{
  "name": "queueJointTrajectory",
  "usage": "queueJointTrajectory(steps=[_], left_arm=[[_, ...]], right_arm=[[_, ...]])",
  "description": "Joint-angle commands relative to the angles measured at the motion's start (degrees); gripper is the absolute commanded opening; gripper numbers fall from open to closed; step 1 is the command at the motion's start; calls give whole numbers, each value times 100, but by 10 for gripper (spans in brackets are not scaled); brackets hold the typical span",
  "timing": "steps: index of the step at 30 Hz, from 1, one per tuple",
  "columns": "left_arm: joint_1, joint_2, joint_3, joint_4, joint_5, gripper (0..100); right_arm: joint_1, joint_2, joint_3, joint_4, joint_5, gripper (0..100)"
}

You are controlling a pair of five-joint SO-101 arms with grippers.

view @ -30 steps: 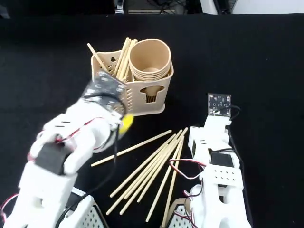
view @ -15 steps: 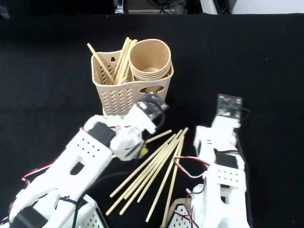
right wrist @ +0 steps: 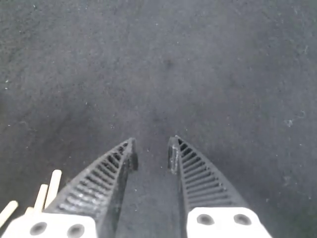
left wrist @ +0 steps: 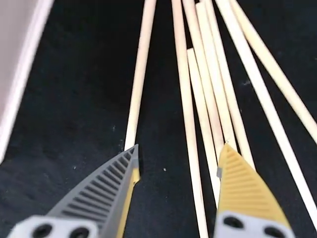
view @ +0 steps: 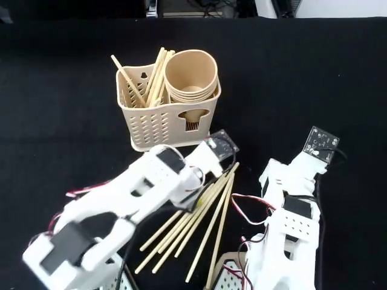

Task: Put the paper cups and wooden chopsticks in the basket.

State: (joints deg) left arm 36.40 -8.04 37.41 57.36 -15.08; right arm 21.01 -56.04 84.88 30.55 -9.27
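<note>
1. Done, as judged: a stack of cups (view: 190, 75) is seen nested in the right side of the basket (view: 157, 124), at the upper middle of the high view. A few chopsticks (view: 154, 75) are stood leaning in its left side.
2. Left to do: the loose chopsticks (view: 205, 223) are spread on the counter (view: 314, 72) at the lower middle of the frame, below the basket. The chopstick part is judged well short of finished.
3. The loose chopsticks are pale, plain, thin and straight. They are laid nearly parallel in a narrow fan, several touching.
4. The left tool (left wrist: 180, 148) is held spread just over this fan, with at least one stick between its tips. Nothing is pinched.
5. The right tool (right wrist: 151, 148) is parted by a narrow gap, empty, over bare counter.
</note>
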Motion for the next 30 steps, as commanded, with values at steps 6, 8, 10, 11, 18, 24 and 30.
queueJointTrajectory(steps=[6,8,10,11,18,24,30], left_arm=[[84,237,-585,62,53,256],[84,273,-532,35,53,256],[40,325,-391,-132,53,256],[31,369,-330,-237,53,256],[-31,958,-215,-589,35,256],[-40,1160,-391,-545,9,255],[136,1160,-400,-545,-273,192]], right_arm=[[35,-75,-295,-123,-18,18],[35,-75,-295,-123,-18,21],[35,-75,-295,-123,-18,35],[35,-75,-295,-123,-18,41],[35,-75,-295,-123,-18,46],[26,-75,-295,-123,-18,46],[26,-75,-295,-123,-18,46]])
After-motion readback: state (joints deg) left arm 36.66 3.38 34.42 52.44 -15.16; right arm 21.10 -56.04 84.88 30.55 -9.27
